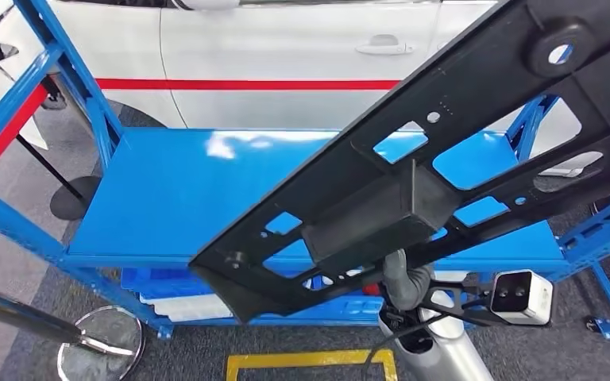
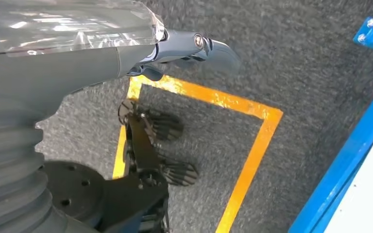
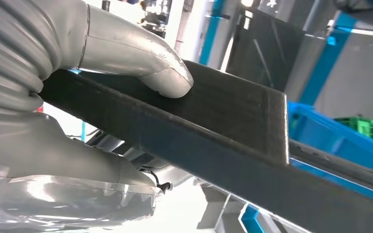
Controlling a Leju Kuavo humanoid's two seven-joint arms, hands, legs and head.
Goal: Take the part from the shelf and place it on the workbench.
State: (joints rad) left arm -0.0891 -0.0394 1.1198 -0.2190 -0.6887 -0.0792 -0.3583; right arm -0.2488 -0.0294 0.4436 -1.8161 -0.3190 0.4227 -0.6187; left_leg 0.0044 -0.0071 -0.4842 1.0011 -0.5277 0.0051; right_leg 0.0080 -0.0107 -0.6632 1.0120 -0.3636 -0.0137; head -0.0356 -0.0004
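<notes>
I see a white car [image 1: 286,55] at twelve o'clock, far behind everything else. In front of it stands the blue shelf [image 1: 183,190], and its wide top board is bare where I can see it.

The long black part [image 1: 413,182] is already off the shelf. It hangs in the air above the board and runs from about seven o'clock up to two o'clock across my head view (it has lots of holes, and the blue shows through them). So I think the first half of the job is done. The part has not been put down yet, and I can't spot the workbench, so the carrying and the setting down are left.

My right hand [image 3: 102,53] grips the part, with the thumb pressed on one flat side and the rest of the hand under it.

My left hand [image 2: 194,48] hangs over the grey floor, near the yellow tape square [image 2: 252,141]. It holds nothing, and its fingers are wide open.
</notes>
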